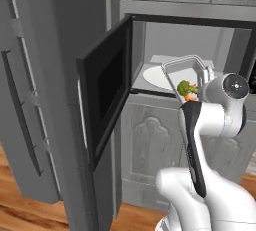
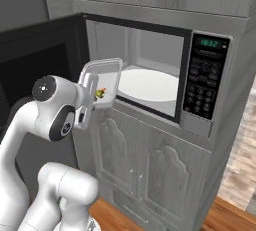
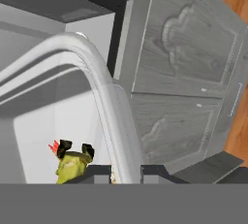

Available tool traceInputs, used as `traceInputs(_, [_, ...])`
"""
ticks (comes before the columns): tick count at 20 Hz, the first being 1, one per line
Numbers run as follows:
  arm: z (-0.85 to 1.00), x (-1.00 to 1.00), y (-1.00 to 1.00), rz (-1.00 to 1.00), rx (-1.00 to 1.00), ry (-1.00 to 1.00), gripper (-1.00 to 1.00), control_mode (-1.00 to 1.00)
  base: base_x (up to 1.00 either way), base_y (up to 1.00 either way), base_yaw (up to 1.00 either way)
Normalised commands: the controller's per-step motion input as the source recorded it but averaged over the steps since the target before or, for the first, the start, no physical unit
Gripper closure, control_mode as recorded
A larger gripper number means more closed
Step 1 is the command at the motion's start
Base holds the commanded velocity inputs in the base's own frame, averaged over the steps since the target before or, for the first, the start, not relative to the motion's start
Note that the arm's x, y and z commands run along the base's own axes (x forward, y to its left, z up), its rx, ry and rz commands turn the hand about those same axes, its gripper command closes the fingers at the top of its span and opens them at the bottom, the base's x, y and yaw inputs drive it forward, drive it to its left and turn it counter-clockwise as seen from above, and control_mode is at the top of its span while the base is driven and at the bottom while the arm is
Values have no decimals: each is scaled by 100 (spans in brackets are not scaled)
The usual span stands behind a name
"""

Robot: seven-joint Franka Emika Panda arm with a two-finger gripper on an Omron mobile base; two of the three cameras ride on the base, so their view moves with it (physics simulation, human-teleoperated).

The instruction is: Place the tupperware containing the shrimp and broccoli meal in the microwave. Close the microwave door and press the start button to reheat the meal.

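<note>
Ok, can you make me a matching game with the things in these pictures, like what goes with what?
Things:
1. tupperware
2. microwave door
3. turntable plate
4. broccoli

States or places:
A. swung open
B. lying bare inside the microwave
C. held tilted by the gripper
D. green, sitting in the container

Pairs: 1-C, 2-A, 3-B, 4-D

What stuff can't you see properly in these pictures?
- Shrimp: left base view, mostly behind the broccoli and the arm.
- Keypad labels: right base view, too small to read.
- Pincer tips: hand view, cut off at the bottom.
- Tupperware: hand view, cut by the left edge.
</note>
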Motion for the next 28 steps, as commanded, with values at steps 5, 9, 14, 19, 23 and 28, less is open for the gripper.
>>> traceInputs(5, [0, 0, 0, 0, 0, 0, 100, 100, -1, -47, 10])
traceInputs(9, [0, 0, 0, 0, 0, 0, 100, 100, 0, -40, 1])
traceInputs(14, [0, 0, 0, 0, 0, 0, 100, 100, 0, -4, 0])
traceInputs(19, [0, 0, 0, 0, 0, 0, 100, -100, 0, 0, 0])
traceInputs(23, [-1, 0, 0, 0, 0, -2, 100, -100, 0, 0, 0])
traceInputs(28, [0, 0, 0, 0, 0, 0, 100, -100, 0, 0, 0])
